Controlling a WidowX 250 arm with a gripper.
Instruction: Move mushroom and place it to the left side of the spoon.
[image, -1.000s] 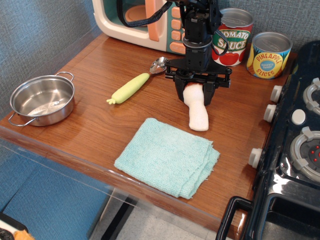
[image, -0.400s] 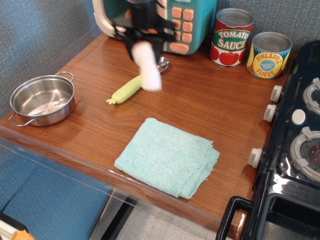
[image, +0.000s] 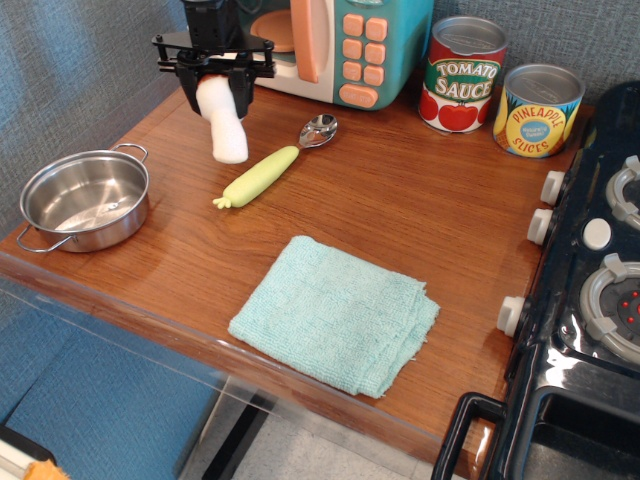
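The mushroom (image: 226, 125) hangs from my gripper (image: 213, 88) with its white stem pointing down; its cap is hidden between the black jaws. The gripper is shut on it, at the back left of the table, in front of the toy microwave. The stem's end is near the wood; I cannot tell if it touches. The spoon (image: 272, 167) lies on the table to the right of the mushroom, silver bowl at the far end, yellow-green handle pointing toward the front left.
A steel pot (image: 82, 200) stands at the left edge. A toy microwave (image: 340, 45) is at the back, with a tomato sauce can (image: 462, 75) and a pineapple can (image: 538, 110) to its right. A folded teal cloth (image: 337, 312) lies in front. A black stove (image: 590, 300) fills the right side.
My gripper has carried the mushroom from right of the spoon, over the spoon, to the spoon's left and raised it a little. Spoon, pot and cloth have not moved.
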